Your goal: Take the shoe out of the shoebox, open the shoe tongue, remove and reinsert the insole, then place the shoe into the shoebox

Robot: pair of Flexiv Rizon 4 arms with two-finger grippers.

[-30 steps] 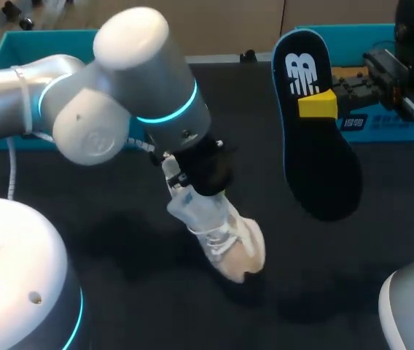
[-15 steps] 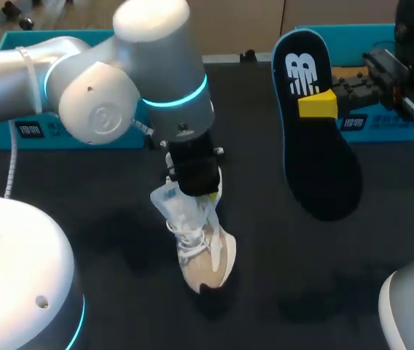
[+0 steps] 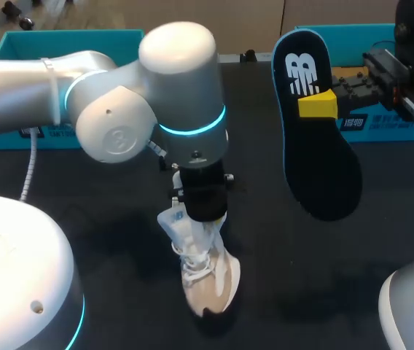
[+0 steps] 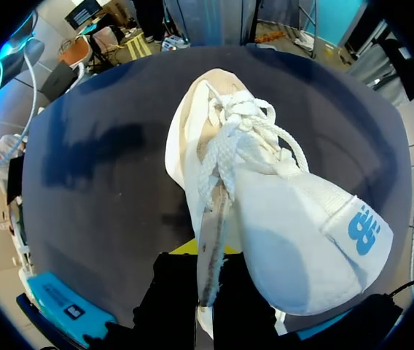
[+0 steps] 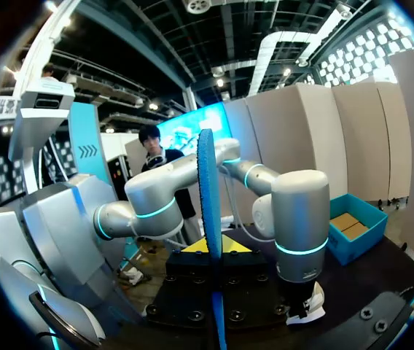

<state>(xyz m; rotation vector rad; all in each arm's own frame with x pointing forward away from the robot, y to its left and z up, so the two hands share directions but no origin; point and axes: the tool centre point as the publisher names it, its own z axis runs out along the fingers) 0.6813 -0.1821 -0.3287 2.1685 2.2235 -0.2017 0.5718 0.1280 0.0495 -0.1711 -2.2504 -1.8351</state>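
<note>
The shoe [image 3: 208, 281] sits front-middle on the bench [image 3: 105, 240], heel up in the left tool [image 3: 201, 216]. Right of it and farther back, the right tool [image 3: 316, 104] holds the insole [image 3: 318, 153] above the bench. One shoebox part [image 3: 17, 44] lies rear left, another [image 3: 404, 127] rear right.

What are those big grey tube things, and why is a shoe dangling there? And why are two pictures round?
Those are two robot arms. The big picture looks down on the black table from above. The round pictures come from little cameras on each arm's wrist. The left arm has a claw that pinches a white and beige shoe by its top, with the toe pointing down at the table. The right claw holds up the shoe's dark insole, the soft pad from inside the shoe. Its wrist camera sees the insole edge-on. A teal box sits at the table's far edge.
</note>
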